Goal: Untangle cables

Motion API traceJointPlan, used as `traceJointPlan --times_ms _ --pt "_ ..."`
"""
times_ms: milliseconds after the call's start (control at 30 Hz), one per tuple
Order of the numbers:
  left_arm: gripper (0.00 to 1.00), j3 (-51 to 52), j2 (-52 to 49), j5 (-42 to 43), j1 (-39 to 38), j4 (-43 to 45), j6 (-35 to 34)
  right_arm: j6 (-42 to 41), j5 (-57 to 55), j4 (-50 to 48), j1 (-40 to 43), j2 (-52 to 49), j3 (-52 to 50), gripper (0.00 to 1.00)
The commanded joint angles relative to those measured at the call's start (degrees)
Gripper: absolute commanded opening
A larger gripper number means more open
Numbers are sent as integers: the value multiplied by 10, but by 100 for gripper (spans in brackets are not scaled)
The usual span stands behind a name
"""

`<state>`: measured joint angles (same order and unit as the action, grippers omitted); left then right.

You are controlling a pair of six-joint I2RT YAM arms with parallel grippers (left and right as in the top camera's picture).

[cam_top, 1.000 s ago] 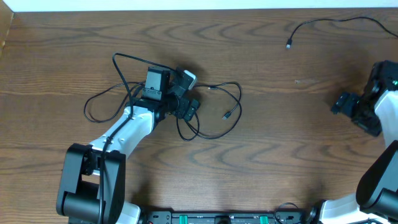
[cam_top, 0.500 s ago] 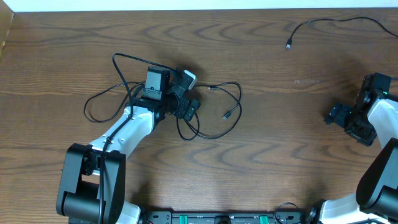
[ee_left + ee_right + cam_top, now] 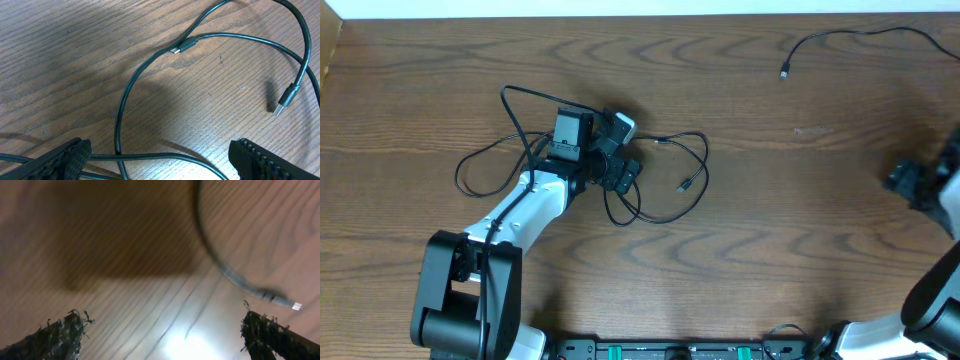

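A tangle of thin black cables (image 3: pixel 660 175) lies left of centre on the wooden table (image 3: pixel 770 230). My left gripper (image 3: pixel 630 148) sits low over it, open. In the left wrist view one cable strand (image 3: pixel 170 159) runs across the gap between the left fingers (image 3: pixel 62 161), with two small plugs (image 3: pixel 286 99) lying farther out. Another black cable (image 3: pixel 850 35) lies apart at the back right, its plug (image 3: pixel 785 72) pointing toward the front. My right gripper (image 3: pixel 908 184) is at the far right edge, open. The blurred right wrist view shows a cable (image 3: pixel 215 255) with a plug end (image 3: pixel 287 301) ahead of the right gripper (image 3: pixel 162 340).
The left arm's base (image 3: pixel 460 300) stands at the front left. A pale wall strip (image 3: pixel 620 8) borders the table's far edge.
My right gripper has swung toward the right edge of the table. The left arm and the tangle have not moved.
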<state>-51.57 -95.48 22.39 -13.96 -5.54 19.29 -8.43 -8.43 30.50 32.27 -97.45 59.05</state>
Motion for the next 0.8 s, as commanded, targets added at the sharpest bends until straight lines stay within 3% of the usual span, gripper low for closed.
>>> traceJointPlan --times_ms 0,333,767 --pt "93 1 0 5 2 0 -1 49 88 -27 44 -4 -2 99" --pt "93 1 0 5 2 0 -1 49 88 -103 80 -58 -2 99" --pt "93 1 0 5 2 0 -1 45 91 -118 80 -119 -2 96"
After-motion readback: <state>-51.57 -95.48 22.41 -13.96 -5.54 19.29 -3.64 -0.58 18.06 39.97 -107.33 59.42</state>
